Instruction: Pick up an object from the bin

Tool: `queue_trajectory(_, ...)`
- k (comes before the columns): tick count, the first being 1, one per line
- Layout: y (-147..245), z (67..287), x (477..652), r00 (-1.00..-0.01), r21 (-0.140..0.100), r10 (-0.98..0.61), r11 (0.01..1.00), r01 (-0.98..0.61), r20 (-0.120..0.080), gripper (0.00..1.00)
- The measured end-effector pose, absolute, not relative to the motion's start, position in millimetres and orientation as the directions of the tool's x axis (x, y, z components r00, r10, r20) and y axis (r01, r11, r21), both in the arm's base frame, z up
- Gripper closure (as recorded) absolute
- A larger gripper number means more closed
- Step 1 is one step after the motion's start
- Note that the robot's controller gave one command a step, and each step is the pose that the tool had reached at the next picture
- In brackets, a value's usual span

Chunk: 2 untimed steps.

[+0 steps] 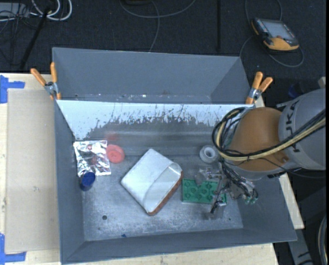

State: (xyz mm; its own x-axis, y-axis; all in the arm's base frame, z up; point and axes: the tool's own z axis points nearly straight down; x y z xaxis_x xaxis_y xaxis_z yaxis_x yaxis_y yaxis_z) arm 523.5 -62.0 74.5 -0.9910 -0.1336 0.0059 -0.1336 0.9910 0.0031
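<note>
My gripper (218,202) hangs low at the bin's right side, under the arm's orange cover, its dark fingers over the right part of a green toy building plate (196,191). That plate lies flat on the bin floor. A small grey tape roll (208,154) sits just behind it. Left of the plate rests a white box with a clear lid and a brown rim (151,180), turned at an angle.
At the bin's left lie a crinkled silver foil packet (92,157), a small pink round thing (116,154) and a blue cap (87,180). Bare floor runs along the front and back walls. The arm with its cables covers the right corner.
</note>
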Motion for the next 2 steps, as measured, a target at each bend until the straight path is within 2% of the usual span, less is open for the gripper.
queue_trajectory(1, -63, 79, 525.7, -0.991, 0.0, -0.135, 0.991, -0.135, -0.001, 1.0)
queue_trajectory(2, -26, 218, 503.6, -0.994, 0.0, -0.113, 0.994, -0.113, -0.007, 1.0)
